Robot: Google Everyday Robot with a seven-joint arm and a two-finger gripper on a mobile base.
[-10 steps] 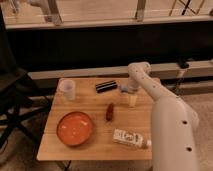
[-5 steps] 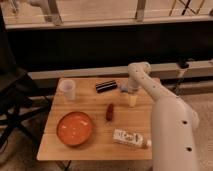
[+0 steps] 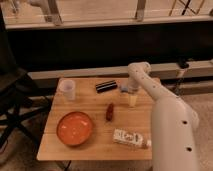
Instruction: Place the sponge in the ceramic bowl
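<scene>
Inspecting table [image 3: 100,146]: wooden, slatted top, set before dark low wall. Locating tool [image 3: 131,99] low over right rear part of table, at end of white arm [image 3: 167,120] reaching in from right foreground and bending down at elbow. Cannot tell tool's state: wide, narrow or holding something. Locating sponge [image 3: 123,88] at right rear of table, pale blue, close against left side of tool; cannot tell whether touching. Locating bowl [image 3: 75,129] at front left of table: orange-red, round, shallow, glossy inside, upright. Recording sponge outside bowl and well apart from it, diagonally across table. Recording black bar [image 3: 106,86] lying flat at rear centre, just left of sponge, apart from it. Recording cup [image 3: 67,89], translucent white, upright at rear left corner, behind bowl. Recording small red item [image 3: 109,112] near table centre, between bowl and tool; kind not discernible. Recording white packet [image 3: 131,138] lying on its side at front right, near table edge, beside arm. Noting black chair [image 3: 15,107] left of table, partly out of frame.
</scene>
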